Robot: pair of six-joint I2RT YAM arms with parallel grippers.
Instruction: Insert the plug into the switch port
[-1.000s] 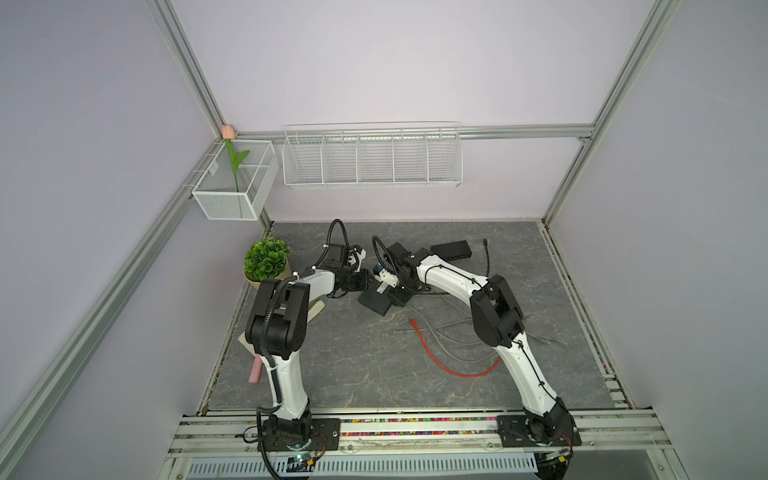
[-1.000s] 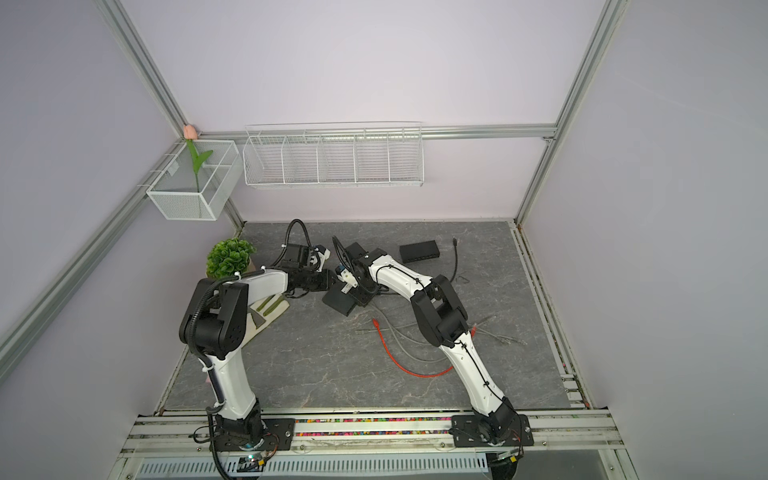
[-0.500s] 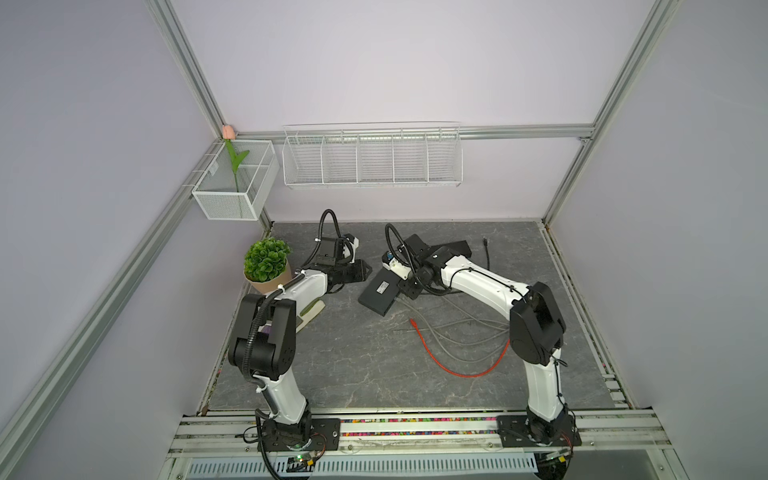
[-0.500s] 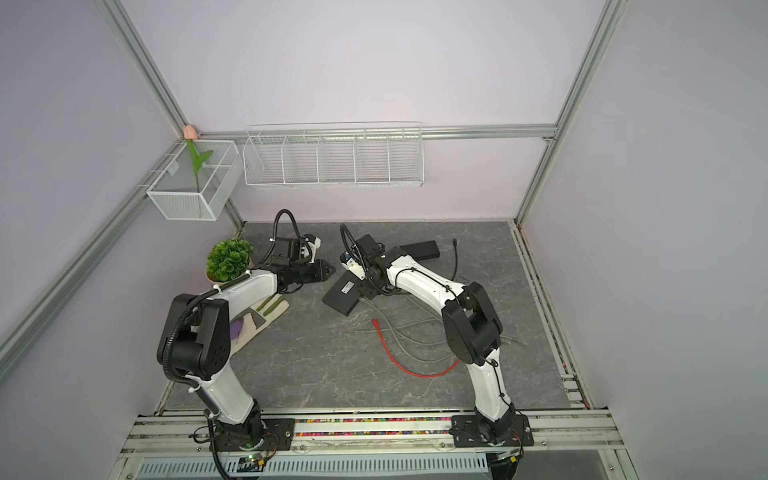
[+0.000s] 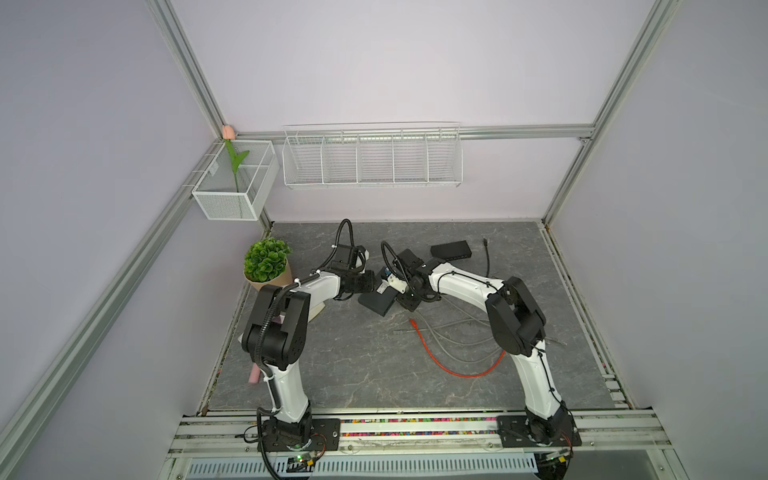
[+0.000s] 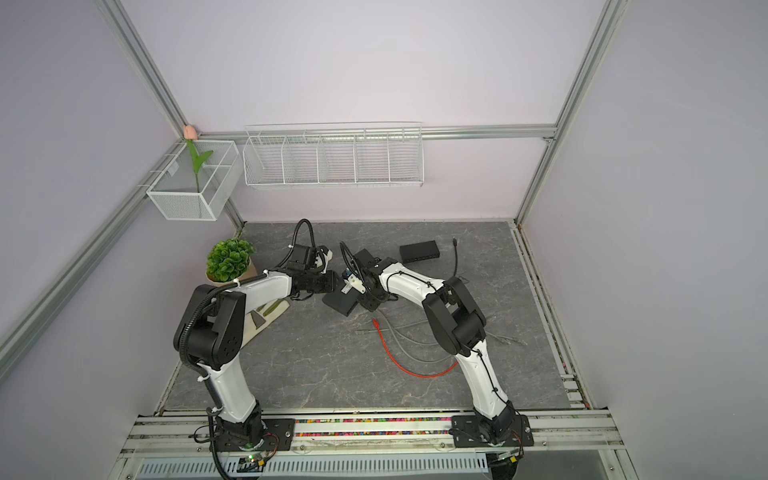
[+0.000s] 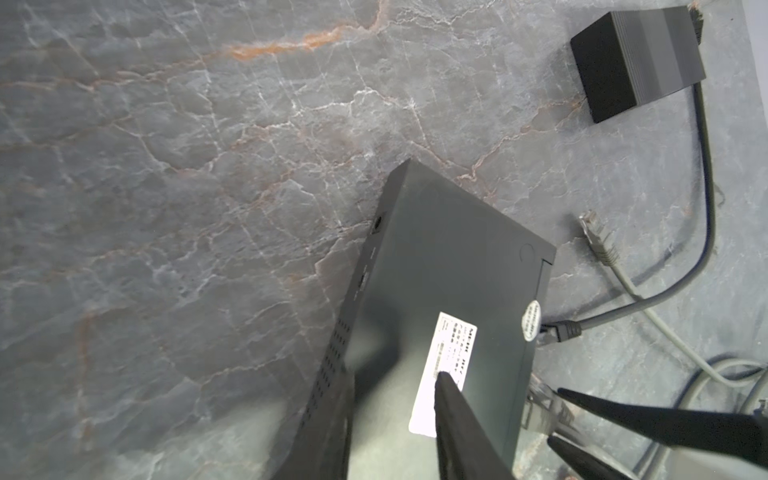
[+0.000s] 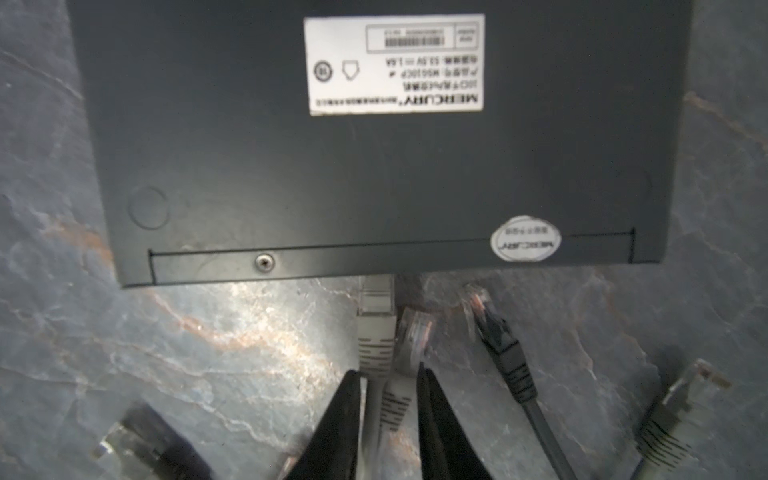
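Note:
The black switch (image 5: 376,301) (image 6: 341,304) lies label side up mid-table. Its port edge faces my right gripper (image 8: 388,374) (image 5: 401,297). That gripper's fingers (image 8: 432,411) are closed on the ribbed boot of a grey plug (image 8: 415,332), whose clear tip sits just short of that edge. A second grey plug (image 8: 376,303) passes between the same fingers, its tip tucked under the edge. My left gripper (image 7: 399,374) (image 5: 371,286) hovers over the switch (image 7: 449,257) with jaws apart, one fingertip on the white label, the other by the vented side.
A black plug (image 8: 496,336) and more loose plugs lie beside the port edge. Grey cables and a red cable (image 5: 453,365) trail toward the front right. A second black box (image 5: 451,249) sits at the back, a potted plant (image 5: 266,259) at the left.
The right gripper's jaws have narrowed onto the grey plug at the switch's edge. The left arm drew back half a second ago and now is over the switch again.

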